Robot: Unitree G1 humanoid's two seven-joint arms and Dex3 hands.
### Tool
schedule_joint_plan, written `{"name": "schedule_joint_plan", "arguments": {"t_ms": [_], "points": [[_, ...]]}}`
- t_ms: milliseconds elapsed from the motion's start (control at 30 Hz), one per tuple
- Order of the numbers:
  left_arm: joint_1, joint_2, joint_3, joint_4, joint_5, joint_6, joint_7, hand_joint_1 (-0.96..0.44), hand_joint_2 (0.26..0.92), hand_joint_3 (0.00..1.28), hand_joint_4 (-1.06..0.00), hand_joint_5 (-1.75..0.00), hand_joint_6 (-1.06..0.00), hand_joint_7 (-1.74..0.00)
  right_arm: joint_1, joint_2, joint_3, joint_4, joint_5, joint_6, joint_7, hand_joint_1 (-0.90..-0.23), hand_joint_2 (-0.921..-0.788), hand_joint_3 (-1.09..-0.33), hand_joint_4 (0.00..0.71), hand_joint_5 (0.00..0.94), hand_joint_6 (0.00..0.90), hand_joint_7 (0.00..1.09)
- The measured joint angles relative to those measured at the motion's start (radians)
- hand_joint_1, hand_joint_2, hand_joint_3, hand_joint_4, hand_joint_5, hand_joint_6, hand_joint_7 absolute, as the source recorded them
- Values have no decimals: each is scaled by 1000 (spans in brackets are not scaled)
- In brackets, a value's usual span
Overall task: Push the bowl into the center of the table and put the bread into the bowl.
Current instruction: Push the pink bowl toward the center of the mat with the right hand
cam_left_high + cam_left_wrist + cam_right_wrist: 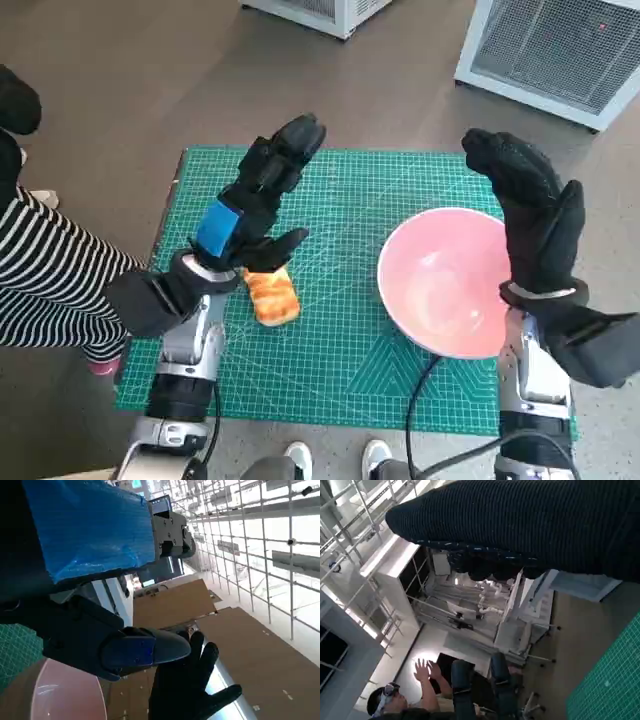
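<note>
While both arms are raised above the table, the left hand (258,200), hard black plastic with a glossy strip of blue tape across its back, hangs over the green cutting mat (340,360) with fingers spread wide and nothing in them. Just below its thumb lies the bread (272,294), a small golden-brown piece with a ridged, toasted-looking crust, flat on the mat near the left edge of the table and about midway between the near and far edges. Over on the other side, the right hand (535,215) in its black knitted glove stands upright, fingers apart and holding nothing, above the far-right rim of the bowl (440,285). That bowl is smooth, pink and round, with a soft sheen inside, sitting toward the right edge of the table, well apart from the bread. Across the mat runs a fine white printed grid. From the left wrist, the pink rim and the gloved hand both show. Beside the table's left edge, a person's striped sleeve (45,280) is visible.
</note>
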Motion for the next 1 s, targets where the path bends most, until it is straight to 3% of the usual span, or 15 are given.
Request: {"name": "schedule_joint_plan", "arguments": {"t_ms": [1000], "points": [[-1,0,6,0,-9,5,-6,-553,851,484,1,-158,1,-390,0,-2,-3,0,-1,-1,5,-688,-921,-688,169,0,62,479]]}}
